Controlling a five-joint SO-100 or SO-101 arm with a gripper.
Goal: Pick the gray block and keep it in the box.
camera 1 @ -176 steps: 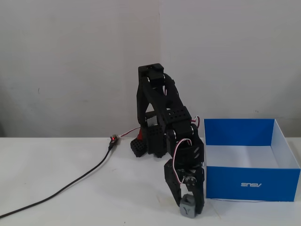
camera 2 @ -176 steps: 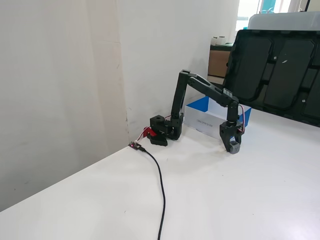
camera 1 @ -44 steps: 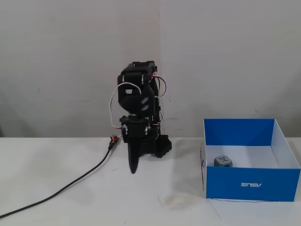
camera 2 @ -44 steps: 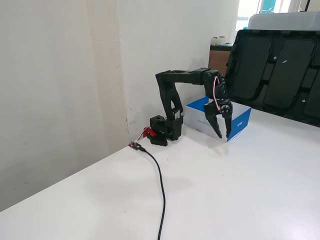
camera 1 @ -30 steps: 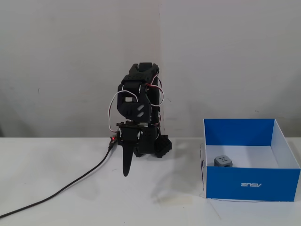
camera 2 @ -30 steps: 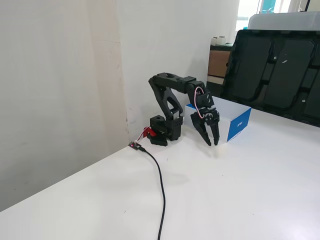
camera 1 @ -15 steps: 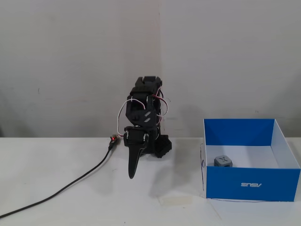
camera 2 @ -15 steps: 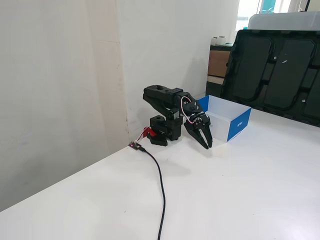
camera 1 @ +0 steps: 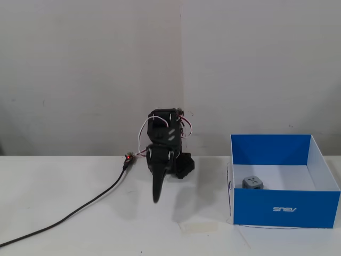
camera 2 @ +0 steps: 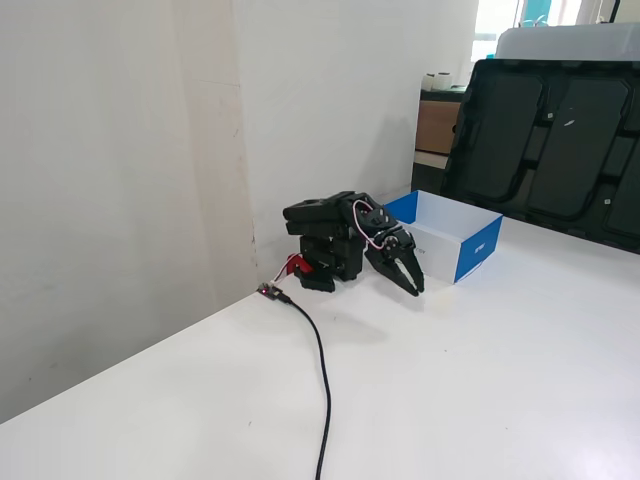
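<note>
The gray block lies on the white floor of the blue box, near its front left corner, with an X mark facing up. The black arm is folded low over its base, well left of the box. Its gripper points down at the table and holds nothing. In the other fixed view the gripper hangs just left of the box, its fingers drawn together at the tips. The box wall hides the block in that view.
A black cable runs from a small board beside the arm's base toward the front left of the table. A large black panel leans behind the box. A wall stands close behind the arm.
The arm has folded down lower over its base and the gripper has come nearer the table. Block and box have not moved in the last second.
</note>
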